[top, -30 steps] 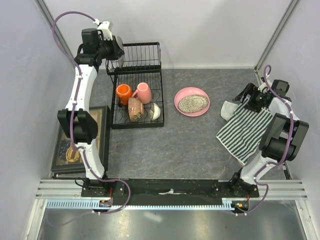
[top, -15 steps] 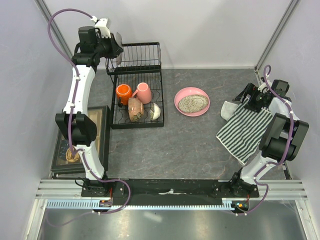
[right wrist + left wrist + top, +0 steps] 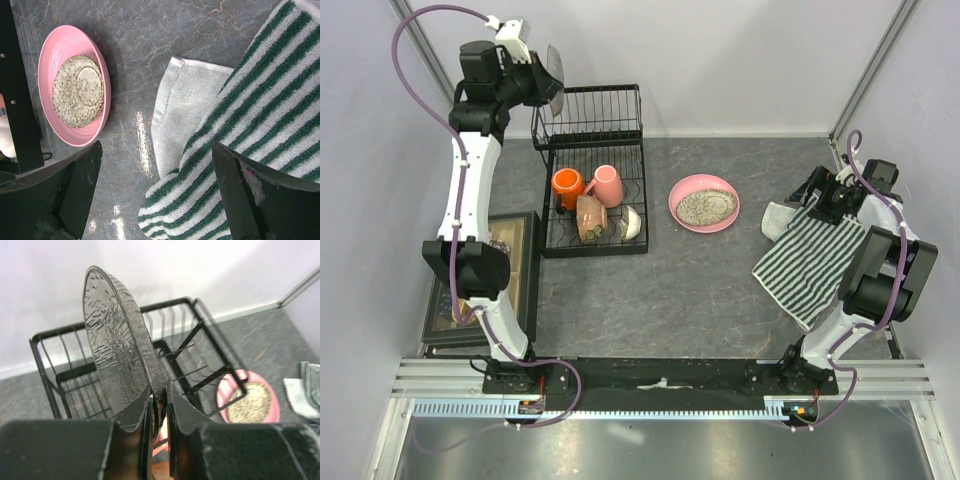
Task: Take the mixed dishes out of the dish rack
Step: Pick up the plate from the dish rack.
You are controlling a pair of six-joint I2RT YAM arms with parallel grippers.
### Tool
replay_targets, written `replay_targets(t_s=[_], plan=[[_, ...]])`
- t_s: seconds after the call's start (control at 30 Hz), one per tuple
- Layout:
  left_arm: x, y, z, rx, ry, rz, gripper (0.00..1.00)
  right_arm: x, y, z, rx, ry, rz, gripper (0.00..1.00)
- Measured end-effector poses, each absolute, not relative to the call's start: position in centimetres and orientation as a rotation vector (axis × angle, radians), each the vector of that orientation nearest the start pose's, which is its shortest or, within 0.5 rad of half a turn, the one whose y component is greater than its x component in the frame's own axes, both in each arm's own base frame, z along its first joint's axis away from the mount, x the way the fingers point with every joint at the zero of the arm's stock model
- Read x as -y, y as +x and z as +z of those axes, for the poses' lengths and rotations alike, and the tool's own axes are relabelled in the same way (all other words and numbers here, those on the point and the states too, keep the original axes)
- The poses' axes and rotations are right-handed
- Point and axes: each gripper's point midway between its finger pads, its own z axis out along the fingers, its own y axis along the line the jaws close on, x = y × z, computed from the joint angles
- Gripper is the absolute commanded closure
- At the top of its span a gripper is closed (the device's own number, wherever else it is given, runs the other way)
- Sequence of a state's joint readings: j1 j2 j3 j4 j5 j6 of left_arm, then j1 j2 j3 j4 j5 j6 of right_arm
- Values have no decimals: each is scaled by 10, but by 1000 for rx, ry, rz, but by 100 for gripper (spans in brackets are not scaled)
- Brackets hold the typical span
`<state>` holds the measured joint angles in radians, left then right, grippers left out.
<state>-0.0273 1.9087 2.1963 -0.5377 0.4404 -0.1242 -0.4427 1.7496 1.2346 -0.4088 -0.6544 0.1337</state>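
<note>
My left gripper is shut on the rim of a clear textured glass plate and holds it on edge above the back left corner of the black wire dish rack. In the left wrist view the plate stands up from between my closed fingers. An orange mug, a pink mug, a tan-brown bowl and a small white bowl sit in the rack. The pink speckled dish lies on the table. My right gripper is open over the striped cloth.
A black-framed box of trinkets lies left of the rack beside the left arm. The right wrist view shows the pink dish, the cloth and a rack edge. Walls close in on three sides.
My left arm has risen and drawn back to the left, carrying the glass plate higher above the rack's back basket. The right arm has not moved.
</note>
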Motion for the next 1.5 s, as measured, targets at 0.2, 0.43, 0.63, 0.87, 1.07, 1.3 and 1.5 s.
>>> replay_targets(t_s=[0.2,0.43,0.63,0.87,1.07,1.3,1.5], plan=[[100,511,442,-1713,248,-541,98,72,412,113,-2311,407,662,2],[110,482,477,-1633,318,-589,98,72,412,112,-2311,405,661,2],[119,460,495,-1586,375,-597,98,72,412,112,-2311,405,661,2],[159,429,501,-1526,526,-515,98,72,412,113,-2311,404,662,2],[229,396,490,-1465,726,-429,98,72,412,113,-2311,404,662,2],[282,374,469,-1426,886,-280,98,72,412,113,-2311,404,661,2],[313,367,452,-1356,991,-94,98,72,412,112,-2311,404,661,2]])
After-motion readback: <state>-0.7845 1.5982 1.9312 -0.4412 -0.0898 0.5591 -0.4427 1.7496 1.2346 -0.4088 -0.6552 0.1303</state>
